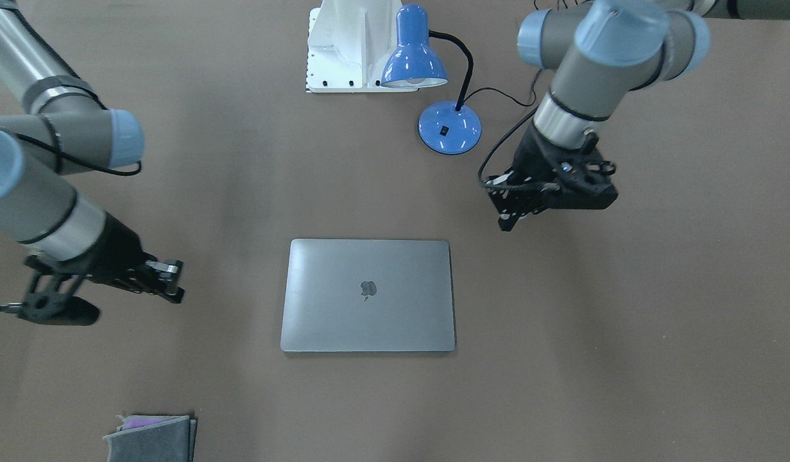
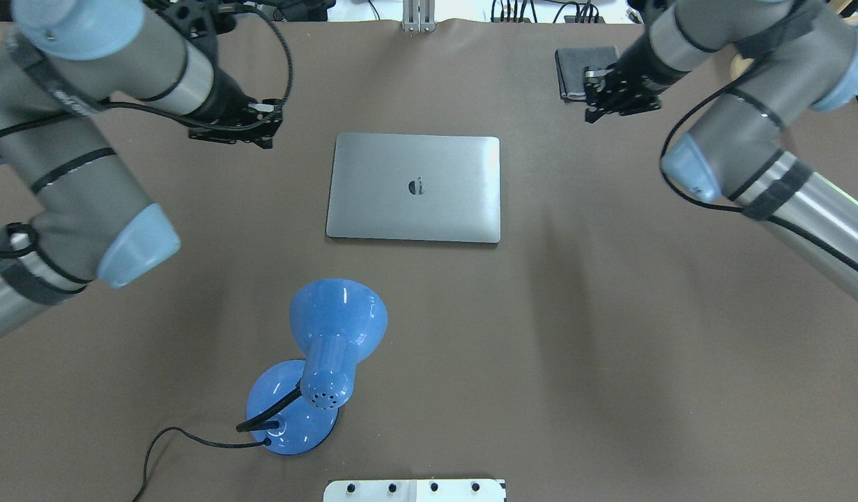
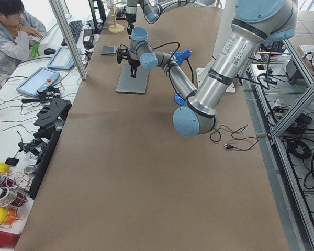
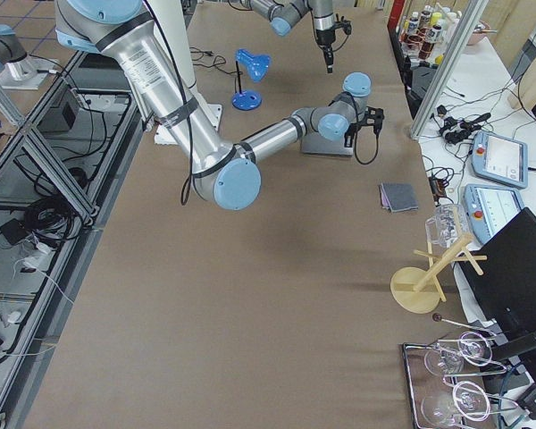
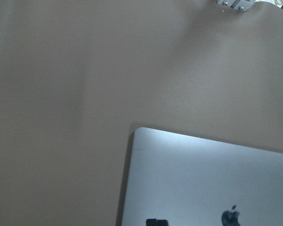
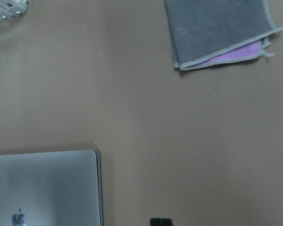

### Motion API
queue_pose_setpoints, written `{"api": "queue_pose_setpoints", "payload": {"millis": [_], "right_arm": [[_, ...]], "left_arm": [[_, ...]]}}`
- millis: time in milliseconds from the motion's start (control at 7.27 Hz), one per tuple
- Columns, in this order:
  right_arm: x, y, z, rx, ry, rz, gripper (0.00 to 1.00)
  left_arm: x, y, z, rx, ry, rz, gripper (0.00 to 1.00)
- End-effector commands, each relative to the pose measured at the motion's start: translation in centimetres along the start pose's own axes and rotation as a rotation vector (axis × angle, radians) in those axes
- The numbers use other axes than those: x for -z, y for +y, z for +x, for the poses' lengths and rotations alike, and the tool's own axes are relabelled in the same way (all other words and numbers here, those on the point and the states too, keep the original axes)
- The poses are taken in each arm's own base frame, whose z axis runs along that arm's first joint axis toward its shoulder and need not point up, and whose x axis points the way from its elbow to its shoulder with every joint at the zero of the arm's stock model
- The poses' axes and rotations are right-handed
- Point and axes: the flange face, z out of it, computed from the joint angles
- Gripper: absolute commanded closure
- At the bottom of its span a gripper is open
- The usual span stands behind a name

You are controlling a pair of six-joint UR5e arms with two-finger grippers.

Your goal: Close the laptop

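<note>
The grey-silver laptop (image 2: 415,188) lies shut and flat in the middle of the table, lid down, dark apple logo up; it also shows in the front view (image 1: 369,295). My left gripper (image 2: 270,125) hovers off the laptop's far left corner, apart from it, and looks shut and empty. My right gripper (image 2: 590,97) hovers off the far right corner, near a folded cloth, and also looks shut and empty. The left wrist view shows a lid corner (image 5: 203,183); the right wrist view shows the other corner (image 6: 42,188).
A small grey folded cloth (image 2: 585,70) with a purple layer lies at the far right. A blue desk lamp (image 2: 338,328) with its cord stands near the robot's side. The white robot base (image 1: 350,45) is behind it.
</note>
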Motion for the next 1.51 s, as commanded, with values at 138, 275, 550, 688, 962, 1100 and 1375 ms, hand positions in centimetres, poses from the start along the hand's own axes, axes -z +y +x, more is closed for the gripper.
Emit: {"api": "queue_pose_setpoints", "payload": {"millis": [138,275,550,688,962,1100,1375], "right_arm": [[10.2,4.8,20.6,0.144,0.019,0.022,1.0],[11.2,6.5,26.5,0.203,0.057,0.019,1.0],[15.0,6.7,34.5,0.317,0.153,-0.024,1.0],[16.7,6.7,37.2,0.371,0.209,-0.07,1.0],[18.2,6.0,38.7,0.403,0.325,-0.132,1.0],[17.9,6.2,39.3,0.371,0.323,-0.159,1.0],[18.3,6.6,38.7,0.333,0.319,-0.179,1.0]], "left_arm": [[11.3,3.0,-14.5,-0.017,0.008,-0.011,1.0],[14.0,4.6,-21.6,-0.069,-0.038,-0.012,1.0],[18.3,7.5,-36.5,-0.179,-0.116,-0.033,1.0],[18.5,8.6,-41.6,-0.193,-0.151,-0.05,1.0],[16.4,10.1,-46.8,-0.123,-0.189,-0.115,1.0],[15.0,10.4,-49.0,-0.083,-0.2,-0.147,1.0],[14.2,10.5,-50.2,-0.061,-0.206,-0.166,1.0]]}}
